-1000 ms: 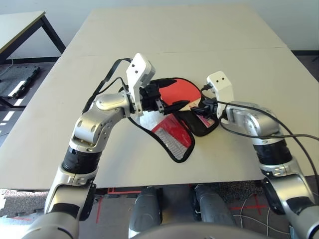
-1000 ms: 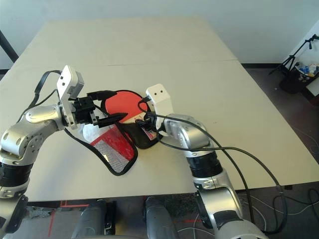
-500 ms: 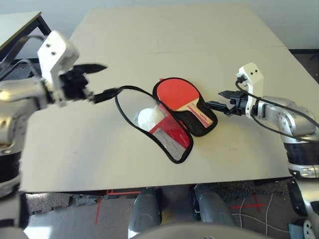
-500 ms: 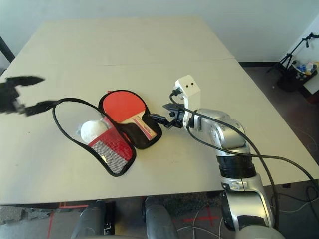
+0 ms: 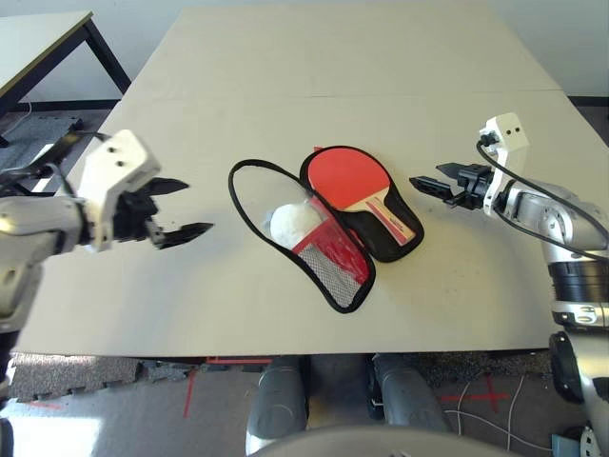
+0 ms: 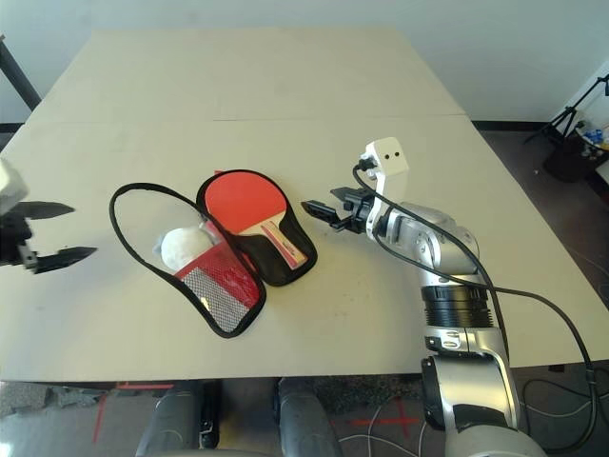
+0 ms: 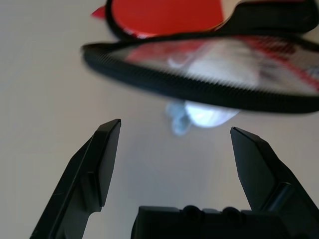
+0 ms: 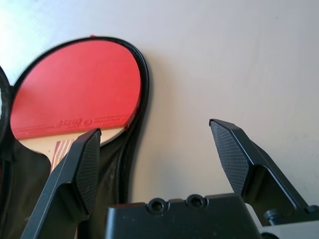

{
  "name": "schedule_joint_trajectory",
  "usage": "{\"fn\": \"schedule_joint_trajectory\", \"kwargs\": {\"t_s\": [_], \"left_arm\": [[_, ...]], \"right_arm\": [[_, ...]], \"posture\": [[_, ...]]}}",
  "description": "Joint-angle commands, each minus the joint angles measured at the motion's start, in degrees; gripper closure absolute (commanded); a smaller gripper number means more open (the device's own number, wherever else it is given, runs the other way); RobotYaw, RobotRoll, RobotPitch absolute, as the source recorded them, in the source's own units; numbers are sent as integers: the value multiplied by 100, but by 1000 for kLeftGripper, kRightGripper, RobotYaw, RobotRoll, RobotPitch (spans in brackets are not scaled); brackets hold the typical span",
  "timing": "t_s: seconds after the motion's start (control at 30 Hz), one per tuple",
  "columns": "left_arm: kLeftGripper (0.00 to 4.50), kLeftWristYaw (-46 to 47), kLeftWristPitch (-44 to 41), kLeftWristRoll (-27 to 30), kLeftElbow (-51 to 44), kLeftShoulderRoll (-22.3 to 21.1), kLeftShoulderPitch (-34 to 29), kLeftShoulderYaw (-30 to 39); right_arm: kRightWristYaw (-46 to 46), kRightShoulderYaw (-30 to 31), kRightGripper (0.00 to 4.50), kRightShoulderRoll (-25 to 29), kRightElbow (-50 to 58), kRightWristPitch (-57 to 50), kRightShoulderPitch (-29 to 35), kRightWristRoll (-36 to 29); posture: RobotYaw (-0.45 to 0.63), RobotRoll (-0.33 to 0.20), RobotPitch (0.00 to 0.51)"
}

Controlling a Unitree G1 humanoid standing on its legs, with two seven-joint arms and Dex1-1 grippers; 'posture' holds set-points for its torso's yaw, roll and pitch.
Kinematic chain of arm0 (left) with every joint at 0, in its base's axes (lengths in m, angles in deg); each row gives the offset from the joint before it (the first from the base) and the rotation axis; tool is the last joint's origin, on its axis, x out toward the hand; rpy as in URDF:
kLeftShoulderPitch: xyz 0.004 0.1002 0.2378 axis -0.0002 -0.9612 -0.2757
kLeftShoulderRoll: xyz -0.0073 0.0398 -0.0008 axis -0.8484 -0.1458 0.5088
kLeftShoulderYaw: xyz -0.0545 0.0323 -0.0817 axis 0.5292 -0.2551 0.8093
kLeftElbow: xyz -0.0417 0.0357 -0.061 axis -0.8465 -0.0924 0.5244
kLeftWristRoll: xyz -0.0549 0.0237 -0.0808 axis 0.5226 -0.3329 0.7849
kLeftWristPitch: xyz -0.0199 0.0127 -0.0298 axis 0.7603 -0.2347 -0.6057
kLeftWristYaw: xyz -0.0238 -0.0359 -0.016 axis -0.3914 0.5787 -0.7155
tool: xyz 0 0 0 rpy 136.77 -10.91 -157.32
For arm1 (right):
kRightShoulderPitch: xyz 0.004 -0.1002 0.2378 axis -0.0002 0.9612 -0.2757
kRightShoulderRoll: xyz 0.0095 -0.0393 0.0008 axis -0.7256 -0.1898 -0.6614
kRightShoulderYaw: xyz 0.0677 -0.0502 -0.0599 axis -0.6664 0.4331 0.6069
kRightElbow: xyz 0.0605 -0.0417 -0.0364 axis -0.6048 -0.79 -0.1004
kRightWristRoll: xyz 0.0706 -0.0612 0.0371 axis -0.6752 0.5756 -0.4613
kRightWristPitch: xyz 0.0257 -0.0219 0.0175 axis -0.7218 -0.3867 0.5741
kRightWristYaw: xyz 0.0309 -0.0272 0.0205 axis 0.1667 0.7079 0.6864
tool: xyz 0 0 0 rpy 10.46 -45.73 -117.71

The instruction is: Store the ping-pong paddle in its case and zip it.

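Paddle in opened case

The paddle [image 5: 344, 179] lies red face up in one half of the spread case [image 5: 387, 249] on the counter [image 5: 285, 338]; a white wad [image 5: 293, 225] sits at the mesh half; left hand [image 5: 190, 211] and right hand [image 5: 428, 179] hover either side, each with fingers apart, empty.

No text, label, brand, number or sign can be read for certain. Raised marks on the red rubber of the ping-pong paddle [image 8: 77, 87], along its border with the wood, cannot be made out, and the small marking on its handle [image 5: 392, 223], which points toward the near edge of the table [image 5: 457, 305], is too small to read.
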Motion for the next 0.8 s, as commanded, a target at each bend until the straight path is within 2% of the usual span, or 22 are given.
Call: {"fn": "schedule_joint_trajectory", "kwargs": {"t_s": [0.03,0.17,0.3,0.4,0.47,0.6,0.8], "left_arm": [[0,56,-226,12,-226,354,645,-602],[0,150,-339,-12,-73,1142,1569,-1234],[0,378,-81,-323,639,2266,2459,-1896],[0,595,311,-644,1322,3031,2901,-2221],[0,672,552,-845,1656,3334,3025,-2370],[0,611,699,-930,1699,3424,2930,-2355],[0,434,646,-920,1399,2838,2527,-2083]], "right_arm": [[136,-180,26,65,-383,48,-121,-81],[311,-305,26,146,-658,-9,-216,-195],[504,-463,26,247,-721,-355,-275,-443],[695,-403,26,394,-878,-485,-362,-410],[829,-384,26,508,-1040,-567,-449,-391],[1197,-333,26,809,-1303,-817,-570,-394],[1579,-97,26,952,-1387,-1191,-546,-363]], "posture": [[39,0,118],[32,0,113],[25,0,103],[15,0,99],[6,0,97],[-1,0,99],[5,0,108]]}}
